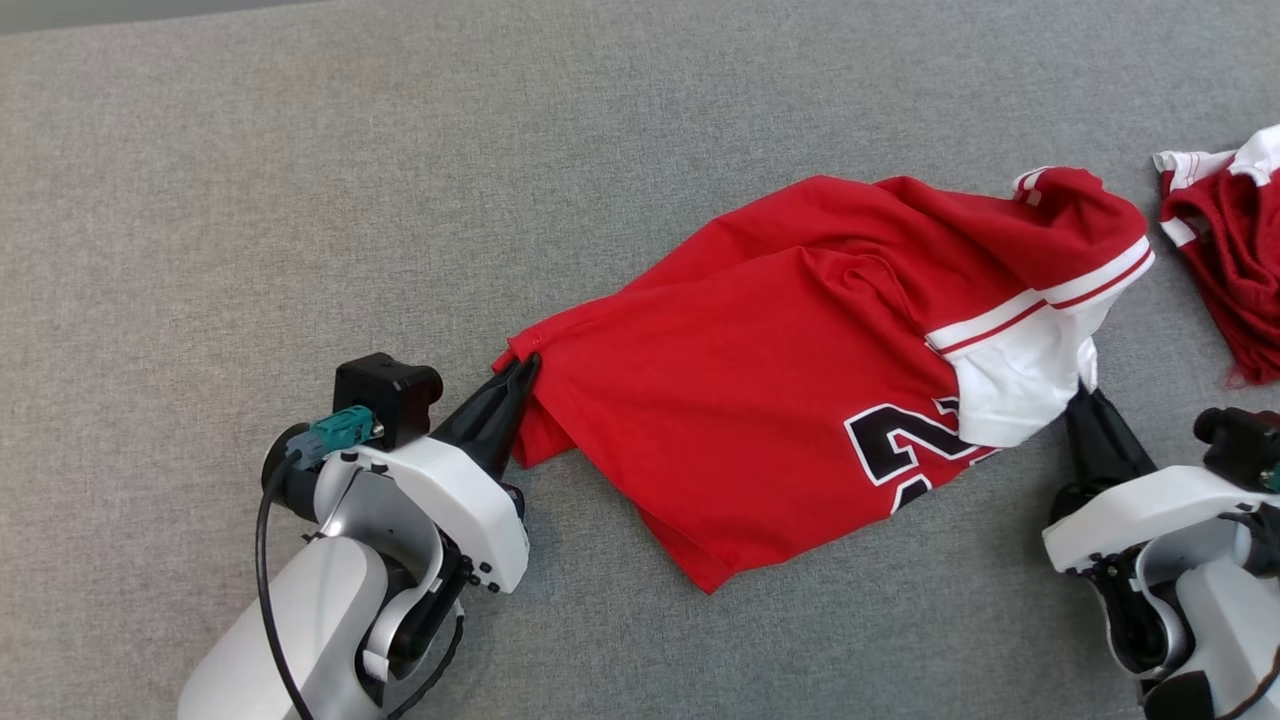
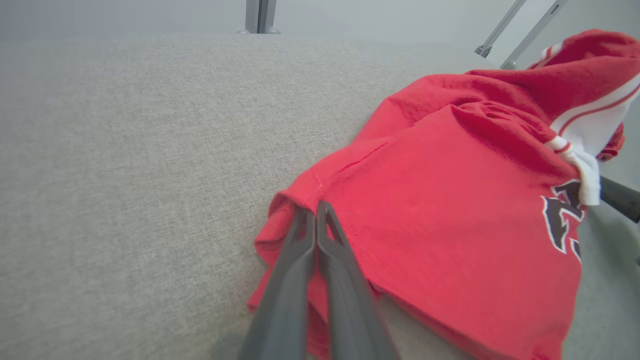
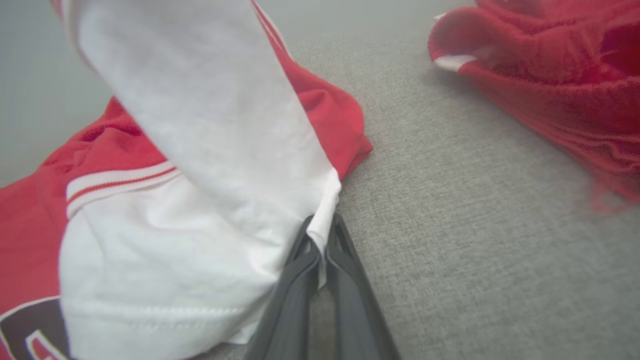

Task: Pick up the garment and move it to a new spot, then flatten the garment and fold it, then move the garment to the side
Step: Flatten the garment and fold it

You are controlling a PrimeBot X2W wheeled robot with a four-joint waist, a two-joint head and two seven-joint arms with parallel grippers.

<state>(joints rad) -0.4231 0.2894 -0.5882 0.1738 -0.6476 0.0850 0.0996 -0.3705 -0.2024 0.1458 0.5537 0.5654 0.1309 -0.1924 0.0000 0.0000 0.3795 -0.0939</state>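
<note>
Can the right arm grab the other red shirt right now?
Probably not yet. The right gripper is shut on the jersey at its white sleeve. The other red shirt lies near, nothing between, but it must let go first.

a crumpled red cotton jersey (image 1: 780, 370) lies on the grey woven surface (image 1: 300, 200); the left gripper (image 1: 527, 368) pinches its hem corner, the right gripper (image 1: 1083, 398) touches its white sleeve (image 1: 1020, 390); another red-and-white garment (image 1: 1235, 270) lies far right

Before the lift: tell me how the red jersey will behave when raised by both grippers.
Probably floppy: the red jersey lies in soft folds, so it should sag between the left gripper and right gripper. Likely light: thin cloth. The pinches take only a hem corner and the white sleeve edge, so it might slip.
</note>
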